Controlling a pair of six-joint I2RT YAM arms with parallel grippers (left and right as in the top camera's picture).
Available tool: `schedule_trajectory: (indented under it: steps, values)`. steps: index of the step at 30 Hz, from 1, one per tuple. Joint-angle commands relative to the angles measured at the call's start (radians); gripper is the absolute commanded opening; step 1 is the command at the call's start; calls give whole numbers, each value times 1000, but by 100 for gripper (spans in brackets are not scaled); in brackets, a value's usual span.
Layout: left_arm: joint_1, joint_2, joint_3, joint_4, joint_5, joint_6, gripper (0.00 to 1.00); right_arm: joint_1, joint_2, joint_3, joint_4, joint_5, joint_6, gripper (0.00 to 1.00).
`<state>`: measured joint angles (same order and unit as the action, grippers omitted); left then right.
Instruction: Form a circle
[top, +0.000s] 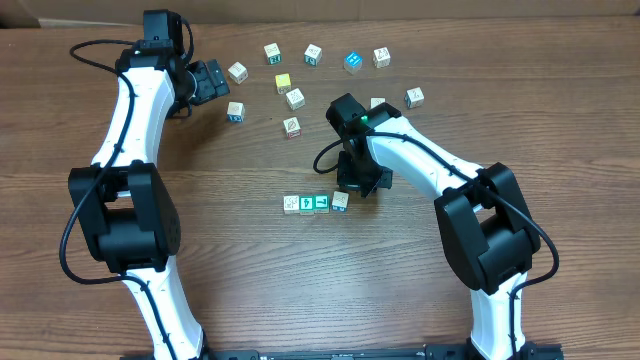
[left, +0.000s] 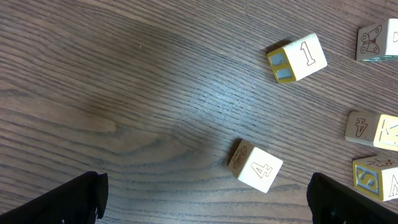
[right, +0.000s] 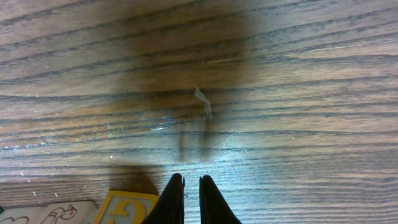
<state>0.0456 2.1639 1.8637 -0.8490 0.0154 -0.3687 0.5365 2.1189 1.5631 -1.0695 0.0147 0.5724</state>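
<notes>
Right gripper (top: 361, 183) is hovering low over the table (top: 250, 290), just right of a short row of blocks (top: 312, 203) lying near the middle. Its two fingers (right: 172, 202) are pressing together with nothing between them. In the right wrist view a yellow block (right: 128, 208) is lying just left of the fingertips and apart from them, with a pale block (right: 50, 215) beside it. The right arm (top: 430, 165) is standing bent, its elbow out to the right and its wrist pointing the fingers down at the wood.

At the far left, the left gripper (top: 208, 82) is hanging with its jaws wide apart, holding nothing. A block marked 4 (left: 256, 168) is lying ahead of the open jaws, touching neither finger, and a block marked 1 (left: 298, 57) is lying farther off. The other loose blocks (top: 313, 54) are lying scattered across the far side of the table, well apart from the row.

From overhead, the right gripper's fingertips are hiding beneath its own wrist, and the markings on most of the blocks are too small to read. The lower frame edge is cutting off the yellow block and the pale block, and several blocks are running off the right edge of the left wrist view.
</notes>
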Motion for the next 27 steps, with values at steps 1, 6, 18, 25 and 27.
schedule_trajectory:
  steps: [1,6,18,25,27]
  values:
    - [-7,-6,13,0,4,-21,100,-4,2,-6,0,10,4,7]
    - [-7,-6,13,0,4,-21,100,-4,2,-6,-1,10,3,7]
    - [-7,-6,13,0,4,-21,100,-4,2,-6,-10,10,3,7]
    - [-7,-6,13,0,4,-21,100,-4,2,-6,-18,10,3,7]
    - [-7,-6,13,0,4,-21,100,-4,2,-6,-18,10,3,7]
